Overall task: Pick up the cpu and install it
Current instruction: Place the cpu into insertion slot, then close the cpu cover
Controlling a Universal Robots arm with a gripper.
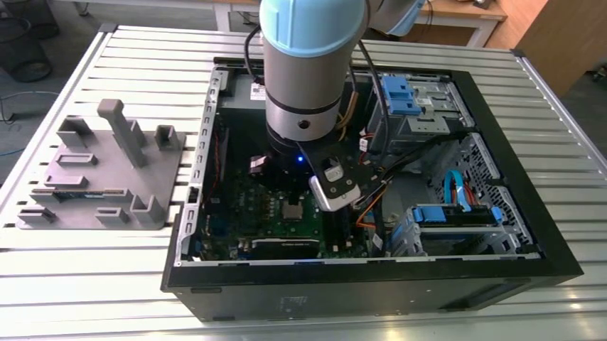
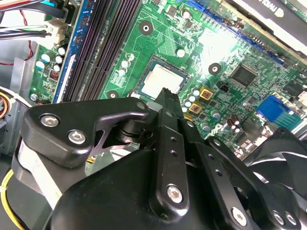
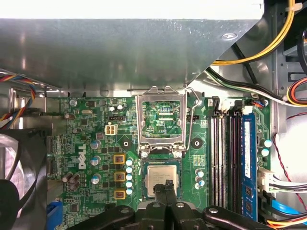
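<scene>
Over the motherboard [image 3: 86,143], arm [image 1: 303,71] vertical; I read the pincer [image 3: 167,184] narrow, tips [image 3: 163,191] hiding part of the cpu [image 3: 156,175].

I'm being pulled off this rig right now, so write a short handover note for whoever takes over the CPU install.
Gripper: fingers shut, holding nothing, tips over the cpu; contact unclear.
Cpu: lying flat in its socket on the green motherboard.
Done: cpu appears placed in the socket.
Left: the silver retention frame stands open beside the socket, not closed over the cpu.
</scene>
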